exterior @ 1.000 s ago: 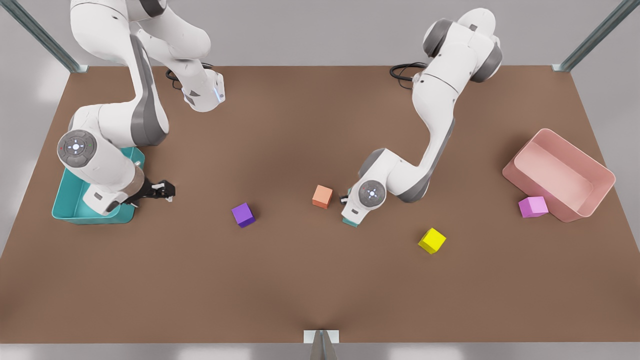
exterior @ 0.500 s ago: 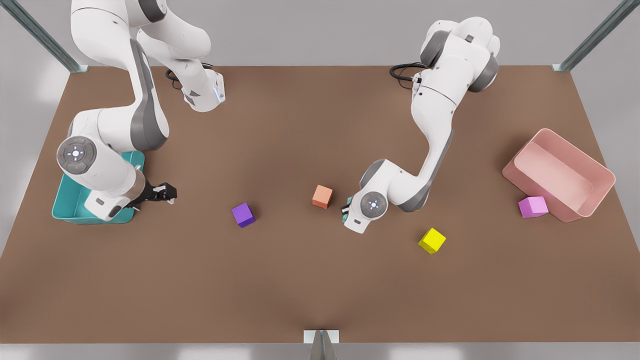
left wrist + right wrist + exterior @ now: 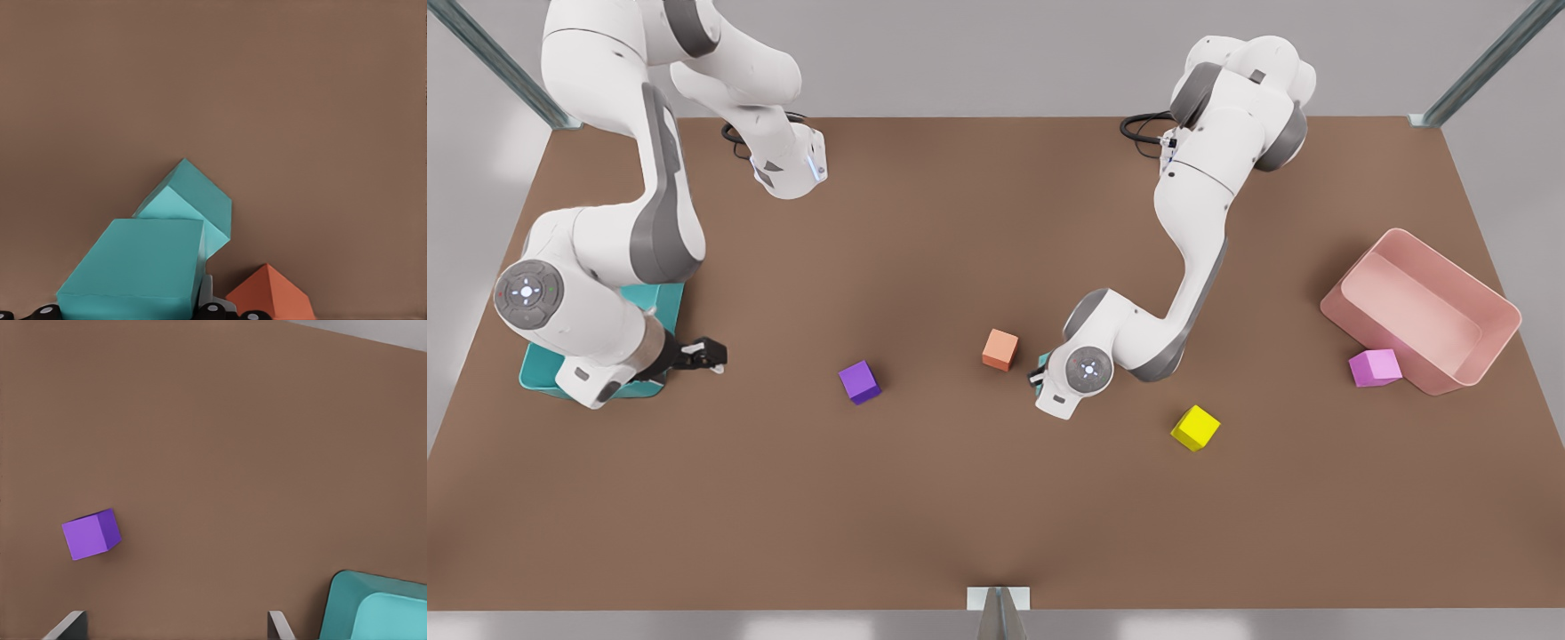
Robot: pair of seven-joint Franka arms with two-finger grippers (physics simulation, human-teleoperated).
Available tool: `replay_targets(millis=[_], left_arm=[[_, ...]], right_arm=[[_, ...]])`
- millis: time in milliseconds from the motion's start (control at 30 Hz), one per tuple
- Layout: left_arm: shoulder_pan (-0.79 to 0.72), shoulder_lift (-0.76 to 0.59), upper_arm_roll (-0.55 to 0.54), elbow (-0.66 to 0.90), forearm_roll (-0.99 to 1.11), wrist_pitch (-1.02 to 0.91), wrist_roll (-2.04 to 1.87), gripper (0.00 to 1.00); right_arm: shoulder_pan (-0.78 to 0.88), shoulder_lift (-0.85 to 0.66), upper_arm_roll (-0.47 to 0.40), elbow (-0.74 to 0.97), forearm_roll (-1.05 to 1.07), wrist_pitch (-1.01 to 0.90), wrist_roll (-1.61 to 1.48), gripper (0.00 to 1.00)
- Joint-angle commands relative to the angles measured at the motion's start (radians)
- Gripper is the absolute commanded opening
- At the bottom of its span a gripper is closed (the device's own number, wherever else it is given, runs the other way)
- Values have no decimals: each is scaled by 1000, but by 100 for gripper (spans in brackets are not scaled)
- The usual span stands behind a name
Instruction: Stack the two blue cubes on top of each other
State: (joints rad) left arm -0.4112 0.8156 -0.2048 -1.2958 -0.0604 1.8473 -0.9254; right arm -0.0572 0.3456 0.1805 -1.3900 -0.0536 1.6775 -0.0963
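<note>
Since a second ago, the arm at the front view's left has swung its wrist further toward that side and drawn the right hand (image 3: 703, 356) back toward the teal bin (image 3: 665, 298). The other arm's wrist has eased a little toward the near edge of the worktop (image 3: 925, 498), and the teal corner that showed below that wrist is now hidden.

The left hand (image 3: 1039, 373) sits low over the worktop, just beside the orange cube (image 3: 1000, 349) on the front view's right of it. In the left wrist view its fingers are closed on the held blue cube (image 3: 137, 267), which sits square between them. The second blue cube (image 3: 200, 200) lies just beyond it, turned corner-on and overlapped by it; whether they touch I cannot tell. The orange cube's corner shows close alongside.

The right hand hangs just off the bin's corner, spread wide with nothing between its fingers (image 3: 68, 625). The purple cube (image 3: 860, 382) lies apart from it on open worktop.

Well off toward the front view's right are a yellow cube (image 3: 1195, 428) and a pink cube (image 3: 1375, 367), the latter against the wall of a pink bin (image 3: 1485, 307).
</note>
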Motion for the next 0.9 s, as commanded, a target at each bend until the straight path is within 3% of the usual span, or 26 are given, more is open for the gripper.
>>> replay_targets(millis=[0,600,700,800,833,867], left_arm=[[0,-1,-1,1,11,-11,-13,100],[29,-9,2,98,7,-146,-13,100],[100,-62,2,342,10,-528,-13,100],[290,-193,4,349,49,-818,400,100],[370,-242,-4,310,94,-815,554,100],[332,-501,64,-133,142,-572,877,100]], right_arm=[[0,9,2,19,17,-19,-48,100],[-1,18,-1,20,18,-22,-48,100],[0,18,-1,22,17,-22,-46,100],[-10,-23,-9,19,4,-35,-40,100],[-36,-69,-12,19,1,-113,-46,100],[-38,-106,-41,20,-19,-137,-40,100]])
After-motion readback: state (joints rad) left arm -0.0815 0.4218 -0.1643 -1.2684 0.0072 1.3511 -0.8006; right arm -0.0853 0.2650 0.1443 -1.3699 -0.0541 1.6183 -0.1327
